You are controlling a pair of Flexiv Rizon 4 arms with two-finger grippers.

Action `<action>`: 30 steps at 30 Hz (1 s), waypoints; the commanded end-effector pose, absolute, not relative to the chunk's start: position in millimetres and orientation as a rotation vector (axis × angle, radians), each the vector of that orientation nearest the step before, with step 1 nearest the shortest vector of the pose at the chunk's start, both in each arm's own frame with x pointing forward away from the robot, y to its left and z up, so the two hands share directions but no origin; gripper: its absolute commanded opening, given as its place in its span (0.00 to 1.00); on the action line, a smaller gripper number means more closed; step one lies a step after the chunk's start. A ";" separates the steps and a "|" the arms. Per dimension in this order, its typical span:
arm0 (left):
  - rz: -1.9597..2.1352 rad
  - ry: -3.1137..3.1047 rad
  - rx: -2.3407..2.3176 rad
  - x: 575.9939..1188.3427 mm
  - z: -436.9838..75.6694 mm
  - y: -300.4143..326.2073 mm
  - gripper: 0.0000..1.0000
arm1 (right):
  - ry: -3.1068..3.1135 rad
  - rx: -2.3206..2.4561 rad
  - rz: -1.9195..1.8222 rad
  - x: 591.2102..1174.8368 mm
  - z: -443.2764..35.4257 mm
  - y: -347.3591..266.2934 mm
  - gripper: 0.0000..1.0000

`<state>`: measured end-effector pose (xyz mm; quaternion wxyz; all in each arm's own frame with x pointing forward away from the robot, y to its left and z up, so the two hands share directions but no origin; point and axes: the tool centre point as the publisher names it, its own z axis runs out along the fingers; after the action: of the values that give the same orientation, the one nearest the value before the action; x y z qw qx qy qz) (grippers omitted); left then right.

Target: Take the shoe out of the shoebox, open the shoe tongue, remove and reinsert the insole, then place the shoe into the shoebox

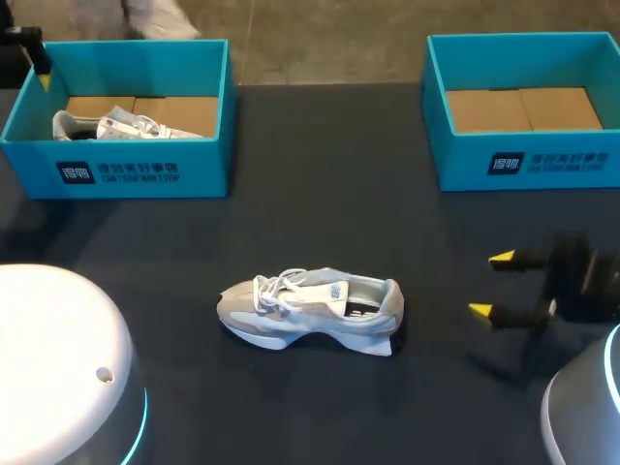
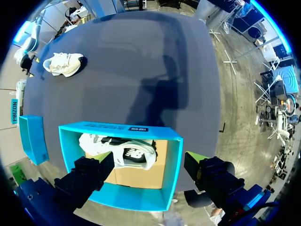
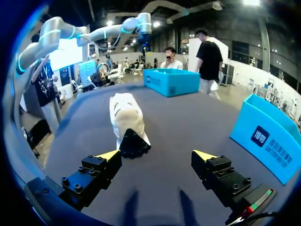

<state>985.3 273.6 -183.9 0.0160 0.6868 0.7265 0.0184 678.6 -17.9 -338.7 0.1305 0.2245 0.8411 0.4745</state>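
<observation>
A grey and white shoe [image 1: 310, 310] stands on its sole in the middle of the dark table, toe toward my left. My right gripper [image 1: 492, 285] stands open to the right of its heel, apart from it. In the right wrist view the shoe [image 3: 127, 117] lies ahead of the open right gripper [image 3: 157, 156], heel nearest. A second white shoe [image 1: 121, 126] rests in the left shoebox [image 1: 145, 170]. My left gripper [image 2: 148, 160] hangs open above that box [image 2: 171, 160], over the shoe inside [image 2: 120, 153].
An empty teal shoebox [image 1: 523, 160] with a cardboard floor stands at the back right; it is beside the right gripper in the right wrist view [image 3: 268, 136]. Dark table surface [image 1: 320, 194] lies between the two boxes and around the loose shoe.
</observation>
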 end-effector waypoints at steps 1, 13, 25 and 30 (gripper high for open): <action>0.062 2.259 2.136 984.5 -183.9 273.6 1.00 | 2.432 0.611 1.415 677.0 -352.0 -10.6 1.00; 0.062 2.259 2.136 984.5 -183.9 273.6 1.00 | 2.529 0.392 1.449 678.0 -367.4 2.3 1.00; 0.062 2.259 2.136 984.5 -183.9 273.6 1.00 | 2.582 0.363 1.427 675.8 -373.4 7.0 1.00; 0.062 2.259 2.136 984.5 -183.9 273.6 1.00 | 2.582 0.363 1.427 675.8 -373.4 7.0 1.00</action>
<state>985.3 273.6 -183.9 0.0160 0.6868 0.7265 0.0184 677.3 6.3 -374.5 0.0833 0.1207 0.8651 0.4797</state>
